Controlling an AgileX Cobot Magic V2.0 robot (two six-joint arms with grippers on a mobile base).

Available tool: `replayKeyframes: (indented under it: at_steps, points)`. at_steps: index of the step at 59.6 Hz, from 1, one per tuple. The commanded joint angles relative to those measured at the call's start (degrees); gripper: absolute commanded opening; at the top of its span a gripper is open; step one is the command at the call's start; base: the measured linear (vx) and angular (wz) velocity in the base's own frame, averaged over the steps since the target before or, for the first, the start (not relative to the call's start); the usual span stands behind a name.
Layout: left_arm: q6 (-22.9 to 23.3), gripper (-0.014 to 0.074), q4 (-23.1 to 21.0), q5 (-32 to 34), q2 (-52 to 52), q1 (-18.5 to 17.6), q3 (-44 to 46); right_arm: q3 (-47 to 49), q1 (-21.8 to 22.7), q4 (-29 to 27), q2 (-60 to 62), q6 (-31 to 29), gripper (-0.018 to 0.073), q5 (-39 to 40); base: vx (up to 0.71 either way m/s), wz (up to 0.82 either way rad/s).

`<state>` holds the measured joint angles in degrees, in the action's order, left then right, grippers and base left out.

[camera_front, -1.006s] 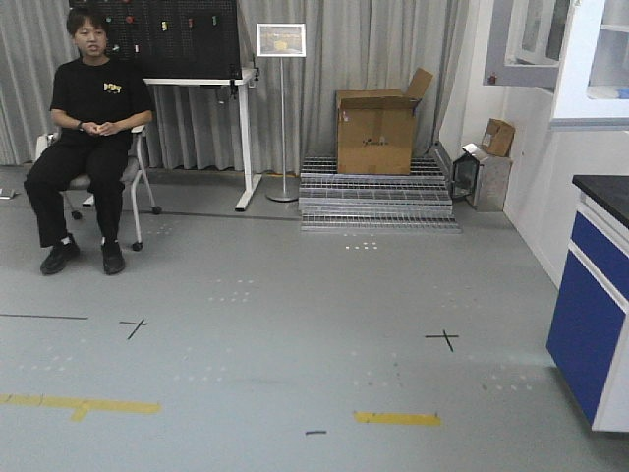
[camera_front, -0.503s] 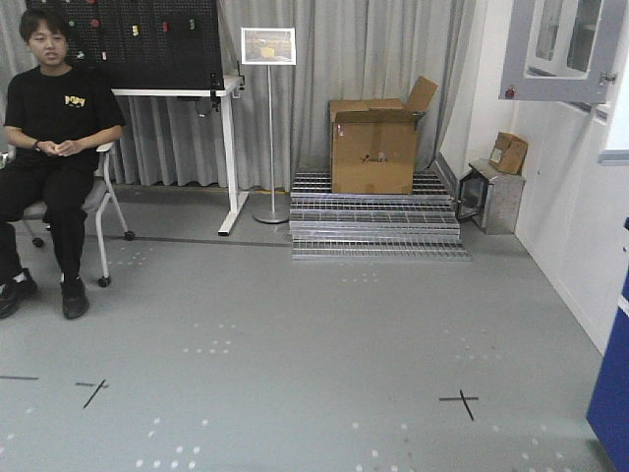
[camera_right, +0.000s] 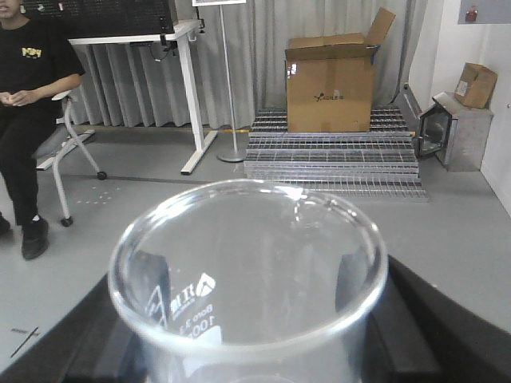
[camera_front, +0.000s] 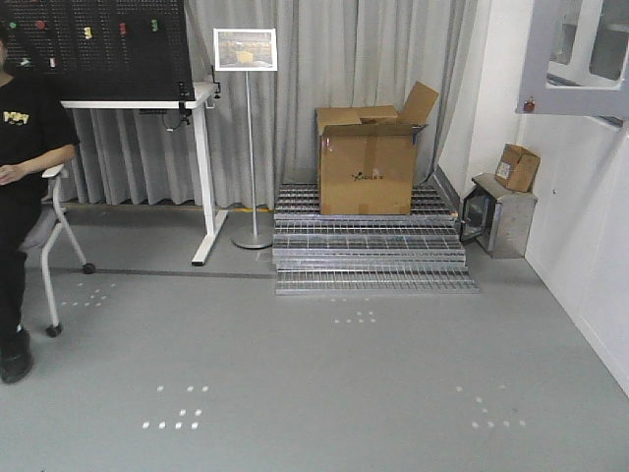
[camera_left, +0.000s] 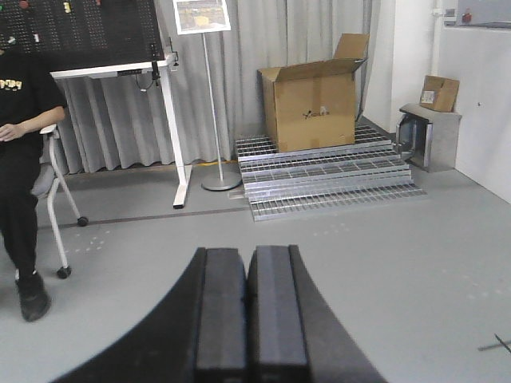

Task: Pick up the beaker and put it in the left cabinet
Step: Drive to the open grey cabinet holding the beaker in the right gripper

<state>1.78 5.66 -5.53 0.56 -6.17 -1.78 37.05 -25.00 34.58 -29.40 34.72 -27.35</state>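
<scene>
Nearest, in the right wrist view, the beaker (camera_right: 247, 271) fills the foreground, upright with its flared rim toward the lens and clamped between the black fingers of the right gripper (camera_right: 255, 351), which show on either side of the glass. The left gripper (camera_left: 249, 319) has its jaws pressed flat together with nothing between them. Beyond lies bare grey floor, then the cardboard box (camera_front: 366, 162) on a stack of metal grating (camera_front: 371, 251). Left of the box stand a sign stand (camera_front: 246, 49), a white desk (camera_front: 147, 103) and a seated person (camera_front: 20, 147), and a curtain (camera_front: 324, 49) hangs behind it. Part of a wall cabinet shows at the upper right edge of the front-facing view, and the placing is not yet begun. I judge the main risk to be smooth glass held by side pressure alone: a jolt or quick turn of the base could tilt it or let it slip
</scene>
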Motion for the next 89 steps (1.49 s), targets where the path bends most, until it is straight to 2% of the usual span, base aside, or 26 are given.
replayKeyframes:
  at_steps: [1,63,89]
  points:
    - [0.2,-0.0008,-0.2,5.1,1.0,-0.4,-0.8,1.5,0.2,1.6,-0.2,-0.5,-0.0006,4.2,0.7,-0.05]
    - [0.2,-0.0008,-0.2,5.1,1.0,-0.4,-0.8,1.5,0.2,1.6,-0.2,-0.5,-0.0006,4.2,0.68,0.02]
    - [0.2,-0.0008,-0.2,5.1,1.0,-0.4,-0.8,1.5,0.2,1.6,-0.2,-0.5,-0.0006,4.2,0.62,-0.21]
